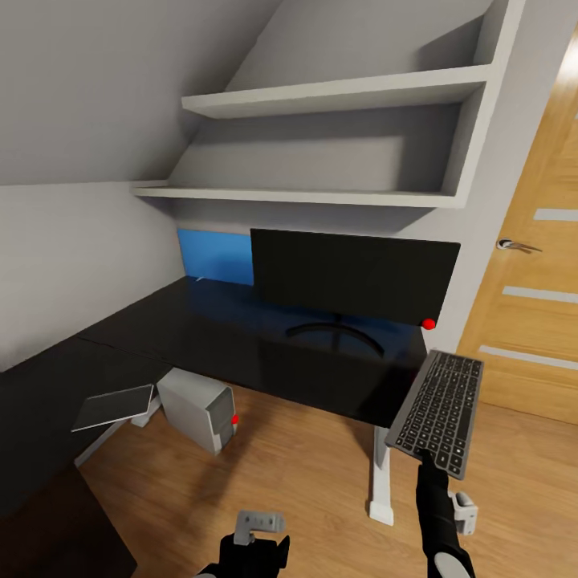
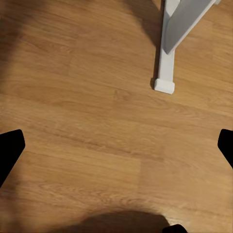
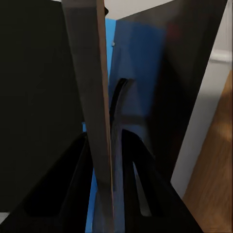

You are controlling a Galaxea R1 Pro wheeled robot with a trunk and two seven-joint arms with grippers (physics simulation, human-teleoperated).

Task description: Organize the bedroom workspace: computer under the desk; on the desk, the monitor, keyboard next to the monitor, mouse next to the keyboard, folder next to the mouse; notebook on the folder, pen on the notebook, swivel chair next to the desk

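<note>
My right gripper (image 1: 425,461) is shut on the near edge of the grey keyboard (image 1: 440,409), holding it tilted in the air just off the black desk's (image 1: 241,345) right end. In the right wrist view the keyboard (image 3: 90,87) runs edge-on between the two dark fingers (image 3: 150,194). The black monitor (image 1: 353,277) stands on the desk, left of the keyboard. The grey computer tower (image 1: 197,409) sits on the floor under the desk. Low in the head view my left gripper (image 1: 257,534) hangs open over bare wooden floor, its fingertips (image 2: 9,148) spread wide.
A grey flat slab (image 1: 112,407) lies by the desk's left wing. A small red thing (image 1: 429,324) sits at the monitor's lower right corner. A white desk leg (image 1: 380,482) stands by my right arm. A wooden door (image 1: 530,321) is at the right, shelves (image 1: 321,144) above.
</note>
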